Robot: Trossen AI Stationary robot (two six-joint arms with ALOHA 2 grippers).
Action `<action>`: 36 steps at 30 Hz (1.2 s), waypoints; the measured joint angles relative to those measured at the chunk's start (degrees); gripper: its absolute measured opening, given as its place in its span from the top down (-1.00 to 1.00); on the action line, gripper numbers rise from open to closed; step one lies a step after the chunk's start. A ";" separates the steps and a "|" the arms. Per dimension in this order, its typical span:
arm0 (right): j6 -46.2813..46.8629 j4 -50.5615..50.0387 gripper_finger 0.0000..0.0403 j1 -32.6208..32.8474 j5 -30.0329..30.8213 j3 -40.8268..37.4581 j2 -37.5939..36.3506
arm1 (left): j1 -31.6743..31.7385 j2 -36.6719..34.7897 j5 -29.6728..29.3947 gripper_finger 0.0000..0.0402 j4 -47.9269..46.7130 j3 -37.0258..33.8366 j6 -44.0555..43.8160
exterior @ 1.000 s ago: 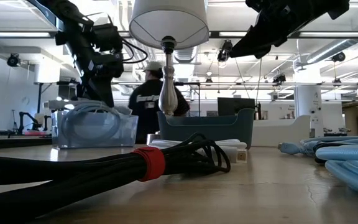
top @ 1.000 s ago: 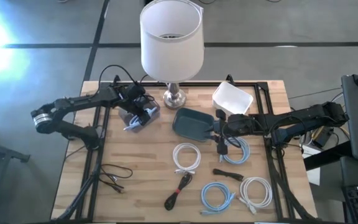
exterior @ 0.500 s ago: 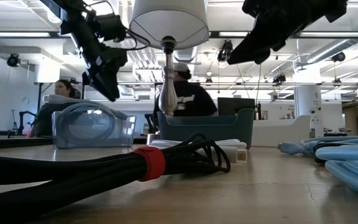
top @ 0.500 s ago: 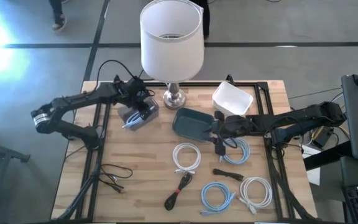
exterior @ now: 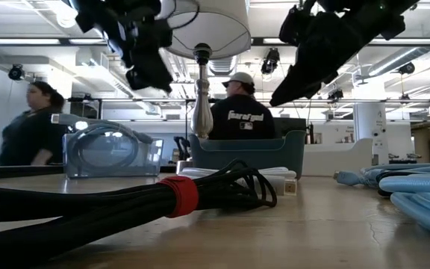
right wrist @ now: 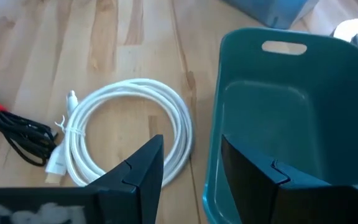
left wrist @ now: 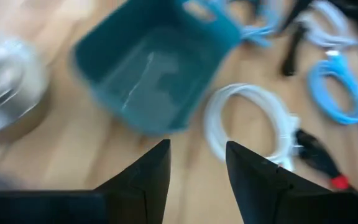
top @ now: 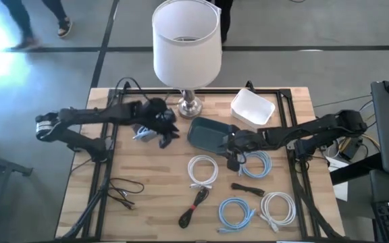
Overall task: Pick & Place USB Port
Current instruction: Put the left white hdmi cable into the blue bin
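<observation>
The left gripper [top: 165, 130] has swung away from the clear bin [top: 142, 129] and now hangs over bare wood between that bin and the teal bin [top: 208, 133], its fingers parted and carrying nothing; half a second ago it was right over the clear bin, where a blue cable coil [exterior: 103, 149] sits inside, so that drop looks finished and the arm looks free for another pick. The right gripper [top: 234, 156] is still by the teal bin's near edge, fingers spread a little and empty in its wrist view, with the bin's interior showing bare beneath it. What counts as the USB item is hard to call: several coils lie on the near half of the table, a white cable [top: 202, 171] just near of the teal bin, a black cable with a red band [top: 193, 207] nearer still, a small black cable [top: 248, 188], light blue coils [top: 237, 213] and another white coil [top: 277, 208] to the right. All rest loose on the table, untouched. Only the left arm seems to be heading towards the white cable, so watch for crowding there. The lamp [top: 186, 47] stands at the far edge, a white tub [top: 252, 108] to its right.
</observation>
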 joint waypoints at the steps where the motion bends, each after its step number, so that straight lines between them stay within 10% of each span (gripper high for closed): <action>1: 0.37 0.09 0.21 0.01 0.02 0.21 0.37 | -1.62 0.02 0.01 0.21 1.90 -0.39 0.01; 21: 0.76 0.24 0.28 0.02 -3.34 0.72 1.55 | -21.75 5.03 -9.37 0.22 36.17 -13.91 10.87; 36: 0.74 0.30 0.28 0.02 -3.41 0.67 1.55 | -25.32 22.76 -6.99 0.21 37.93 -8.25 20.32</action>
